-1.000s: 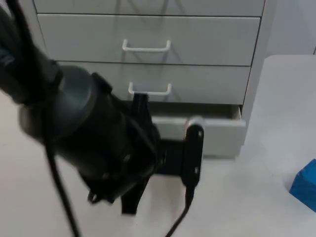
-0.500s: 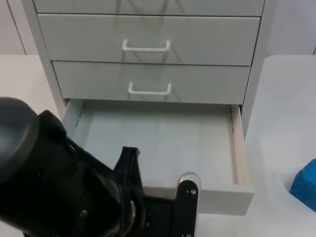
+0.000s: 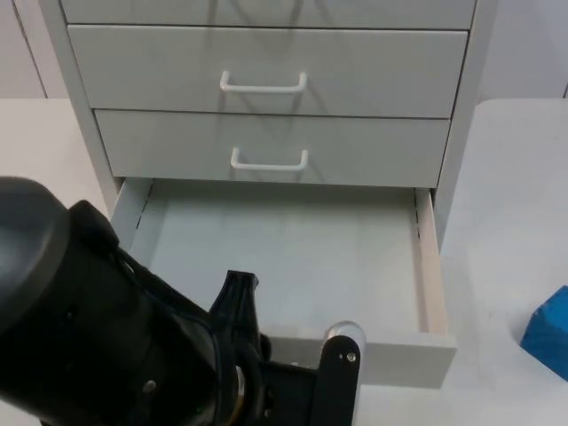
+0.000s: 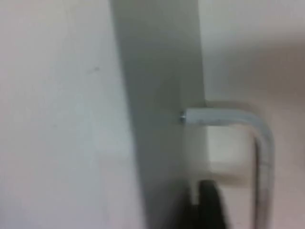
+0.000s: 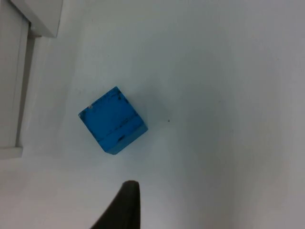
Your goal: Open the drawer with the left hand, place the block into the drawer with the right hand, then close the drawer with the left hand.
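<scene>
Top view: the bottom drawer [image 3: 284,266] of the cabinet [image 3: 266,53] is seen pulled out, and the left gripper [image 3: 293,390] is placed at its front panel. The blue block [image 3: 546,333] is seen on the table [image 3: 515,177], well apart to the gripper's right. Left wrist view: the drawer's handle [image 4: 238,129] is seen just beside a fingertip [image 4: 209,205]; whether it is clenched cannot be told. Right wrist view: the block is seen lying near a fingertip [image 5: 125,205] of the right gripper, apart from it; this gripper's state cannot be told.

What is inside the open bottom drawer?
Nothing that can be seen: the bottom drawer's pale floor is bare. The left arm covers its near left corner. The blue block sits outside on the table.
</scene>
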